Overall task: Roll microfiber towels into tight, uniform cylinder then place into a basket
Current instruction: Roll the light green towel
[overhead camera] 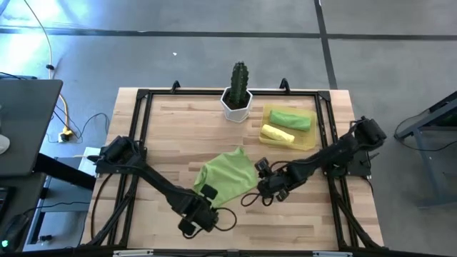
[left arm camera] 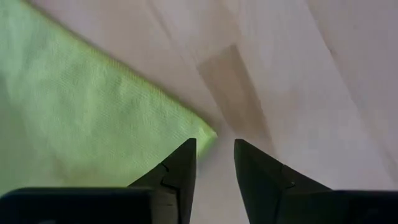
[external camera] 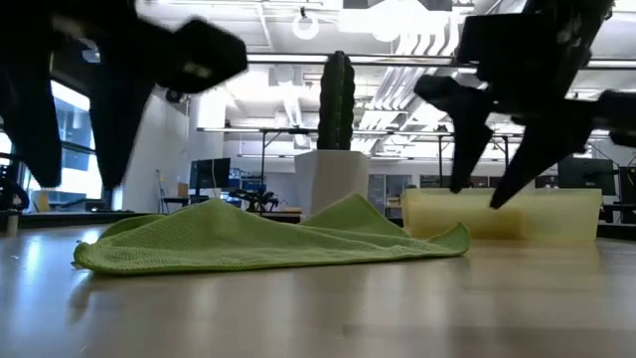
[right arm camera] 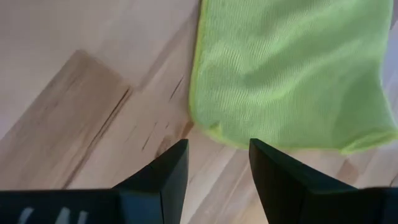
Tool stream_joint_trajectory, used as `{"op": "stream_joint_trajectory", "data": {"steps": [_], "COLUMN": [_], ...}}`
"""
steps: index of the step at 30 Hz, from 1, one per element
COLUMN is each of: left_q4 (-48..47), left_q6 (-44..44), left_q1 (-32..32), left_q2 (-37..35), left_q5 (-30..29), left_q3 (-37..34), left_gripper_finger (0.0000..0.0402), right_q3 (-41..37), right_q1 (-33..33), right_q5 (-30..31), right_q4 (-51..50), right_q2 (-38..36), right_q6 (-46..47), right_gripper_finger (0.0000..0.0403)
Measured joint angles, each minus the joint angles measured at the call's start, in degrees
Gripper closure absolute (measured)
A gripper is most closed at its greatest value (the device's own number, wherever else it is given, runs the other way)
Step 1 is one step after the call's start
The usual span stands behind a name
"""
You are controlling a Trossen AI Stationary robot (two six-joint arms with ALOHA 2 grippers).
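A lime-green microfiber towel [overhead camera: 227,175] lies spread and rumpled on the wooden table, its middle raised in soft ridges [external camera: 268,234]. My left gripper [left arm camera: 214,149] hovers open just off the towel's near-left corner [left arm camera: 208,132]. My right gripper [right arm camera: 217,152] hovers open at the towel's near-right corner [right arm camera: 208,127]; in the low view its fingers [external camera: 467,169] hang above the table. The basket [overhead camera: 308,137] at the far right holds a rolled green towel [overhead camera: 291,119] and a rolled yellow towel [overhead camera: 277,134].
A cactus in a white pot [overhead camera: 238,96] stands at the far edge, left of the basket. A black frame [overhead camera: 143,114] runs around the tabletop. Bare wood [overhead camera: 178,128] lies left of the towel and along the near edge.
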Motion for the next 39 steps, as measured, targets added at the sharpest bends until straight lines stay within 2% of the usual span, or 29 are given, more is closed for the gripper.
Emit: {"op": "stream_joint_trajectory", "data": {"steps": [8,12,20,24,27,31,35,39], "left_q4": [0.32,0.15,0.67,1.06,1.59,1.55,1.44,1.16], "left_q6": [6.97,6.21,4.18,4.02,2.99,2.70,2.70,2.60], "left_q1": [1.48,2.15,2.10,2.10,2.18,2.12,1.55,0.95], "left_q2": [2.99,3.71,3.72,3.74,3.79,3.85,3.85,3.88], "left_q5": [-0.58,-1.41,-1.13,-1.34,-2.71,-4.08,-4.52,-5.57], "left_q3": [-3.52,-3.94,-4.07,-4.07,-4.07,-4.07,-4.07,-4.07], "left_gripper_finger": [0.0298,0.0301,0.0361,0.0394,0.0398,0.0394,0.0399,0.0400], "right_q3": [0.02,0.02,0.02,0.02,0.02,0.04,0.26,0.17], "right_q1": [-1.60,-1.67,-2.07,-2.80,-2.99,-3.09,-2.94,-2.92], "right_q5": [-2.10,-2.11,-2.18,-5.45,-7.37,-5.42,-4.07,-4.13], "right_q4": [1.71,3.09,3.23,5.48,6.93,7.38,7.16,6.89], "right_q2": [1.82,1.82,1.81,2.94,4.85,7.65,8.47,8.43], "right_q6": [-1.17,-1.09,-6.13,-9.85,-13.00,-17.17,-19.03,-19.13], "right_gripper_finger": [0.0242,0.0242,0.0242,0.0242,0.0242,0.0244,0.0268,0.0319]}}
